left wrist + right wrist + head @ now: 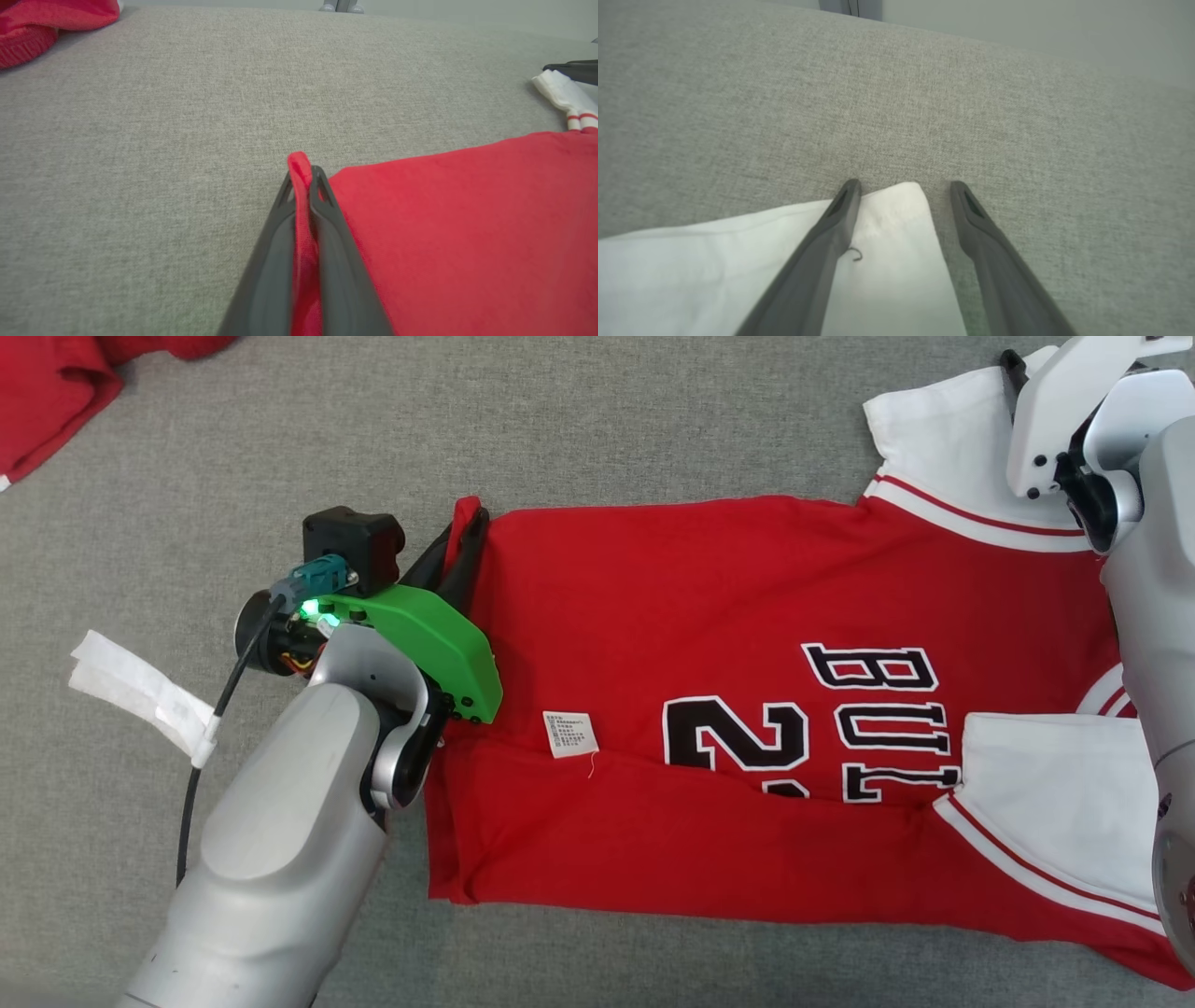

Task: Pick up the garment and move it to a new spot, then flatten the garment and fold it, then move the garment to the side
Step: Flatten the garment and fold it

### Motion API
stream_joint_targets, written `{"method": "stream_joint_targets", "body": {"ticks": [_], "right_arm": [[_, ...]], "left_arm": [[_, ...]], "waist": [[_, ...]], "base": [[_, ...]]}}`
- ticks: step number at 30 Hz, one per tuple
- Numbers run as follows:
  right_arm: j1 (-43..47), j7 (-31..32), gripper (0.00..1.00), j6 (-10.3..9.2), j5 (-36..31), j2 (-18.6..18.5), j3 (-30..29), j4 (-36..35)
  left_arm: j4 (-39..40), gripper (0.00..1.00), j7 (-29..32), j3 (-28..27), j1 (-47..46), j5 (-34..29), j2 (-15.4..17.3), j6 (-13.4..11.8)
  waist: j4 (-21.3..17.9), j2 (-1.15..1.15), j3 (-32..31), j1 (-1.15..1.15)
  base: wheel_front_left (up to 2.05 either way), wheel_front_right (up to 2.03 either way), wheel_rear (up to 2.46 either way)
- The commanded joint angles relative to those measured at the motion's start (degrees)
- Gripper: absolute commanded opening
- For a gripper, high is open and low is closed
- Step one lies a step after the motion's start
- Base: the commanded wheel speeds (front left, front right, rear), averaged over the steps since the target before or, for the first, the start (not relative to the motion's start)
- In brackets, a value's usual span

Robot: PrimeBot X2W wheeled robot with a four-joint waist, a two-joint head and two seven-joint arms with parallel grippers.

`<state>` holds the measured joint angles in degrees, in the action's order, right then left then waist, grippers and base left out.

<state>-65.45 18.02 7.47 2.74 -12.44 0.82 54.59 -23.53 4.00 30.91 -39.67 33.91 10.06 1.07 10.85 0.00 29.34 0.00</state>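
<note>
1. The red jersey is lying spread across the gray fabric surface. Its hem is pointing toward the robot's left and its sleeves toward the right.
2. The near long edge is lying folded over the body. It is partly covering the black-and-white lettering, and a white care label is showing just beside the fold.
3. The left gripper is pinching the far hem corner of the jersey. In the left wrist view its two dark fingers are pressing together on a strip of red cloth that is poking up past the tips.
4. The right gripper is standing wide open at the tip of the far white sleeve. One finger is resting over the sleeve and the other is sitting over bare gray fabric just beside the sleeve's edge, so nothing is being gripped.
5. The near white sleeve, trimmed with red stripes, is lying flat on the folded part at the lower right of the head view.
6. Another red garment is lying bunched at the far left corner, well apart from the jersey.
</note>
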Motion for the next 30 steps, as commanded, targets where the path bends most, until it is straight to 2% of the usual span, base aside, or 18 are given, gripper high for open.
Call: {"method": "stream_joint_targets", "body": {"ticks": [1, 2, 3, 19, 25, 30], "right_arm": [[1.6, 0.4, 0.21, 0.04, 0.5, 0.9, 1.1, 2.2], [1.5, 0.3, 0.03, 0.04, 0.6, 1.0, 1.8, 2.7], [1.5, 0.1, 0.00, 0.04, 0.7, 1.0, 2.2, 3.1], [-0.7, -10.6, 0.00, 0.02, 4.5, 3.3, 4.9, 5.4], [1.8, -15.9, 0.00, 0.02, 7.9, 3.6, 5.9, 4.6], [6.3, -20.1, 0.00, 0.02, 11.6, 3.2, 8.4, 1.2]], "left_arm": [[-0.3, 0.00, -0.2, -0.2, -1.2, 0.2, 0.2, 0.2], [-0.4, 0.00, -0.3, -0.2, -1.3, 0.2, 0.3, 0.2], [-0.5, 0.00, -0.4, -0.3, -1.3, 0.3, 0.5, 0.2], [-3.8, 0.00, -1.6, -2.1, -0.2, 2.2, 2.6, 0.0], [-4.6, 0.00, -3.6, -3.2, 2.3, 3.2, 3.5, 0.2], [-2.5, 0.00, -5.5, -3.7, 6.8, 4.0, 4.6, 0.0]], "waist": [[-0.5, 0.00, -0.3, 0.00], [-0.8, 0.00, -0.5, 0.00], [-1.0, 0.00, -0.6, 0.00], [-5.8, 0.00, -6.9, 0.00], [-7.9, 0.00, -10.7, 0.00], [-9.4, 0.00, -13.6, 0.00]], "base": [[0.00, 0.00, 0.00], [0.00, 0.00, 0.00], [0.00, 0.00, 0.00], [0.00, 0.00, 0.00], [0.00, 0.00, 0.00], [0.00, 0.00, 0.00]]}}
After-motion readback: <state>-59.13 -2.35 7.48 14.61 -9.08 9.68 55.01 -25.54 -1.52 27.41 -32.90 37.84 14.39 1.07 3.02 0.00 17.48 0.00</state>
